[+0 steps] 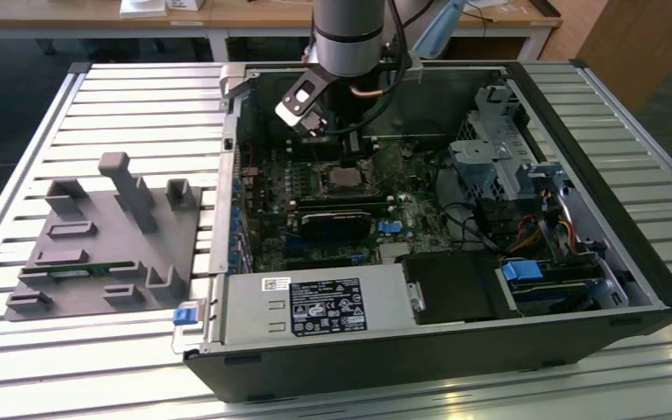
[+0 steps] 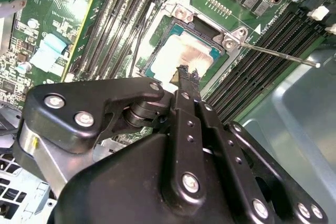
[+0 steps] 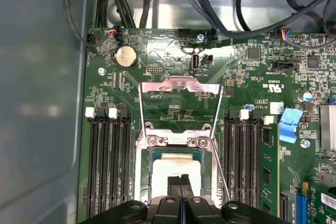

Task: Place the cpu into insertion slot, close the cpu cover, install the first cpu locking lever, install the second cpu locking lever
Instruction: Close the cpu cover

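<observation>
The cpu (image 2: 173, 59) lies flat in the insertion slot (image 2: 157, 40), its pale metal face up; in the first wrist view the cpu (image 3: 170, 169) sits inside the silver-rimmed insertion slot (image 3: 143, 171). The cpu cover (image 3: 178, 85) is swung open away from the socket, and bare board shows through its window. A thin lever rod (image 2: 283, 56) sticks out beside the socket. My gripper (image 2: 184, 73) is shut, its tips right over the cpu's face with nothing visible between them. It also appears as my gripper (image 3: 181, 179) and, inside the case, as my gripper (image 1: 345, 159).
The open computer case (image 1: 616, 262) lies on a slatted table. A grey fixture block (image 1: 102, 236) stands at the exterior view's left. Black memory slots (image 3: 110, 166) flank the socket on both sides. A drive cage (image 1: 500, 149) and cables (image 1: 546, 232) fill the exterior view's right.
</observation>
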You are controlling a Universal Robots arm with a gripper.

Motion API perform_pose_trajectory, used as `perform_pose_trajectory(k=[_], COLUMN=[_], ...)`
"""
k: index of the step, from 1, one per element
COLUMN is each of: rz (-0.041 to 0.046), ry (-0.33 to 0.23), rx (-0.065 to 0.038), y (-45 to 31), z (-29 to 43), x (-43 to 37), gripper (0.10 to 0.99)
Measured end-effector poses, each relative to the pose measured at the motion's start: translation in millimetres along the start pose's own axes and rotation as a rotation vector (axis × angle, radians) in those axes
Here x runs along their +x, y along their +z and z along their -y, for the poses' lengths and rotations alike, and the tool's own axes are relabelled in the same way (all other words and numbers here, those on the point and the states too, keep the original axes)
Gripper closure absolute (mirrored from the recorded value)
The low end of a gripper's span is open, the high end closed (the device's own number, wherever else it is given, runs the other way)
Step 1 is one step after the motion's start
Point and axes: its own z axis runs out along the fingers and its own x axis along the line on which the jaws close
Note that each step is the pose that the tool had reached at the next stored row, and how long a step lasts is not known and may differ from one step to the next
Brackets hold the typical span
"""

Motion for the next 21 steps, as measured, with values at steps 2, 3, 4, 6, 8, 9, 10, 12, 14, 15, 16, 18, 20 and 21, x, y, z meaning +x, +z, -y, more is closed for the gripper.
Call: perform_pose_trajectory(k=[2,3,4,6,8,9,10,12,14,15,16,18,20,21], rz=[0.0,0.0,0.0001,0.0,0.0001,0.0003,0.0002,0.0,0.0001,0.0,0.0,0.0,0.0,0.0], ry=[0.0,0.0,0.0,0.0,0.0,0.0,0.0,0.0,0.0,0.0,0.0,0.0,0.0,0.0], rx=[0.0,0.0,0.002,0.004,0.006,0.006,0.006,0.006,0.006,0.006,0.006,0.006,0.006,0.006], y=[0.0,0.1,0.3,0.5,0.4,-0.2,-1.2,-5.3,-11.5,-14.7,-17.6,-24.0,-30.3,-32.6], z=[0.0,-0.9,-3.1,-6.9,-8.3,-8.3,-8.4,-8.7,-9.2,-9.5,-9.7,-10.2,-10.7,-10.9], x=[-0.7,-0.8,-0.8,-0.9,-1.0,-1.0,-0.9,-0.8,-0.7,-0.6,-0.6,-0.5,-0.4,-0.3], gripper=[0.98,0.98,0.98,0.98,0.98,0.98,0.98,0.98,0.98,0.98,0.98,0.98,0.98,0.98])
